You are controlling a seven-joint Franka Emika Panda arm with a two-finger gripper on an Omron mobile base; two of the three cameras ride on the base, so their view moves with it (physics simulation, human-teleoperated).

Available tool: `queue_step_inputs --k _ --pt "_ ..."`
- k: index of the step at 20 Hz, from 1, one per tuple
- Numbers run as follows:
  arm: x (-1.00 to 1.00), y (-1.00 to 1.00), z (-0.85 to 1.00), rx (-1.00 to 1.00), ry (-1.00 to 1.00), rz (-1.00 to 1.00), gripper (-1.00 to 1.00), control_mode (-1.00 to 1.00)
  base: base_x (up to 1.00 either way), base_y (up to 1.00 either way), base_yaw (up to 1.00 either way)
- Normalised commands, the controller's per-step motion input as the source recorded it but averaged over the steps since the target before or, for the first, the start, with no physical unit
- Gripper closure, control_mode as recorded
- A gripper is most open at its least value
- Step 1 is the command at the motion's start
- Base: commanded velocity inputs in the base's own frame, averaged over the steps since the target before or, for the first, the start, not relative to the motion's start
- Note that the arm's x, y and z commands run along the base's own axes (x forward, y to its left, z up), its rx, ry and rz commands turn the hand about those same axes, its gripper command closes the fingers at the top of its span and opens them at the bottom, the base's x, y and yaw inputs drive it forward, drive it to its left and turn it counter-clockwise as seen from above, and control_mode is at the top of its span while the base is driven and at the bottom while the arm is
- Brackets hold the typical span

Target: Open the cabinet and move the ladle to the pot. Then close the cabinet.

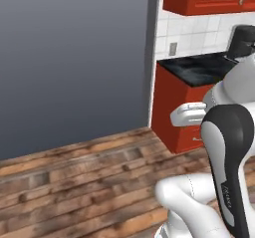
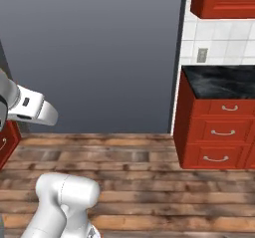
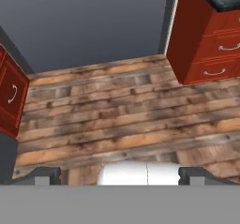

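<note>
Gripper [image 3: 119,174] is spread wide with nothing between its tips, pointing down at the wood floor [image 3: 117,115]. Cabinet [image 2: 224,0] hangs up on the right wall above the black counter [image 2: 219,80], doors shut, well away from the gripper. Red drawers [image 2: 221,132] sit below the counter.

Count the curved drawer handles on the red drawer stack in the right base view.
3: top handle, middle handle and bottom handle, stacked on the drawer stack. Others may lie beyond the frame edge.
</note>
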Motion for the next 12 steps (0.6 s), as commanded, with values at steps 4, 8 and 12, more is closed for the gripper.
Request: queue_step_inputs --k 4,8,12 --pt "0.0 0.0 0.0 0.0 0.0 0.0 -1.0 1.0 1.0 0.18 0.0" --pt "0.0 0.0 0.0 0.0 0.0 0.0 -1.0 1.0 1.0 0.03 0.0" --pt "0.0 0.0 0.0 0.0 0.0 0.0 -1.0 1.0 1.0 -0.08 0.0"
